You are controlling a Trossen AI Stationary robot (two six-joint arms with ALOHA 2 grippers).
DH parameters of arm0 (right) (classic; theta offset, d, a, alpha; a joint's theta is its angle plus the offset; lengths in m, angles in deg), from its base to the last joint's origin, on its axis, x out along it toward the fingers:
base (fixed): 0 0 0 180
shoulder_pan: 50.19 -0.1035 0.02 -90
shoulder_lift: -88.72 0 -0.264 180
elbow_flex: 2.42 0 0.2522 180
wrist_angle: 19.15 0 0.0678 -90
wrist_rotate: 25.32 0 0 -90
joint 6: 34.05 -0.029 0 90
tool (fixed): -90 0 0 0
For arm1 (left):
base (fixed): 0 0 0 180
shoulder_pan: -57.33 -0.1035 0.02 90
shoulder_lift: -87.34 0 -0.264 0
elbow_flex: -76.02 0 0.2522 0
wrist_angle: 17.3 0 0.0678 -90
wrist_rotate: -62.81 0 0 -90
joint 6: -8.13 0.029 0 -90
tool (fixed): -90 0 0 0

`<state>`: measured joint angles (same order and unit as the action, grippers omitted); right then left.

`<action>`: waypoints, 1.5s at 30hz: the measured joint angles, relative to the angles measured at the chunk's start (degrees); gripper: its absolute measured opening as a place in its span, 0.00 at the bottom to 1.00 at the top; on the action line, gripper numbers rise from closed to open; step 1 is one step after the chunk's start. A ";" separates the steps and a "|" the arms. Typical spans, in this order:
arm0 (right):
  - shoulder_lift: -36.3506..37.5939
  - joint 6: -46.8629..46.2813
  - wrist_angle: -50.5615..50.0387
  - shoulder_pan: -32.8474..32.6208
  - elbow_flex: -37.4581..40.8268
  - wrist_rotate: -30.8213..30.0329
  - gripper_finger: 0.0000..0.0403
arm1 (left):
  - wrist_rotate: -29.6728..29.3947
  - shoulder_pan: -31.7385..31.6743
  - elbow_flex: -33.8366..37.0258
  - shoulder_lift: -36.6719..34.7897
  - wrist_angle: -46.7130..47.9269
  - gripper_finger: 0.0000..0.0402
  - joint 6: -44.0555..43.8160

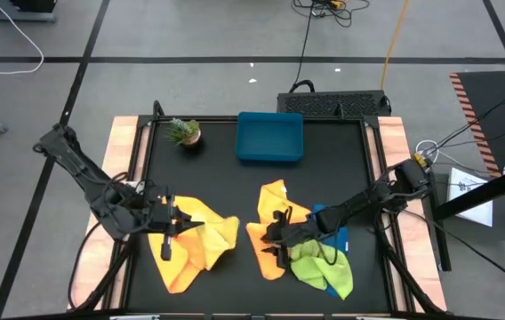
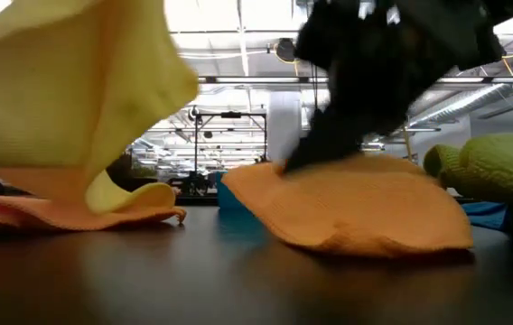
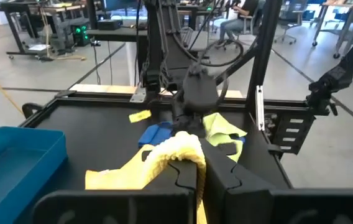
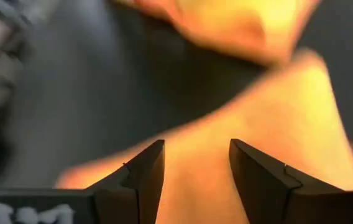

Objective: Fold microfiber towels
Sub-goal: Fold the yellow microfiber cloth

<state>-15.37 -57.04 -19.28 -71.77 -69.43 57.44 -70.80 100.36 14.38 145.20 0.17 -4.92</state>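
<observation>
1. High view: the black counter (image 1: 208, 169) has lots of bare room in its middle. The towels sit low, from 5 to 7 o'clock. The left hand (image 1: 167, 233) at 7 o'clock is shut on the yellow towel (image 1: 210, 229), which lies over an orange towel (image 1: 180, 267). The right hand (image 1: 275, 242) rests on a second orange towel (image 1: 273, 209) near 6 o'clock. A green towel (image 1: 322, 267) lies over a blue towel (image 1: 334, 233) at 5 o'clock, near the counter's edge.
2. The blue tray (image 1: 270, 138) at 12 o'clock looks empty. A small plant (image 1: 183, 132) stands beside it at 11 o'clock.
3. Low view: the yellow towel (image 2: 67, 81) hangs lifted up. The right arm hides part of the second orange towel (image 2: 365, 208).
4. Left wrist view: the yellow towel (image 3: 164, 158) is bunched between the shut fingers (image 3: 183, 180).
5. Right wrist view: the open fingers (image 4: 145, 171) sit over orange cloth, holding nothing. The picture is blurry.
</observation>
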 joint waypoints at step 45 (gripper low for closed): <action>17.15 7.38 -2.65 -7.15 0.02 -14.99 0.43 | 24.41 -8.24 0.01 11.20 6.87 0.01 -9.61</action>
<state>1.78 -49.67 -21.93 -78.92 -69.41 42.44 -46.39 92.12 14.39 156.40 7.04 -14.53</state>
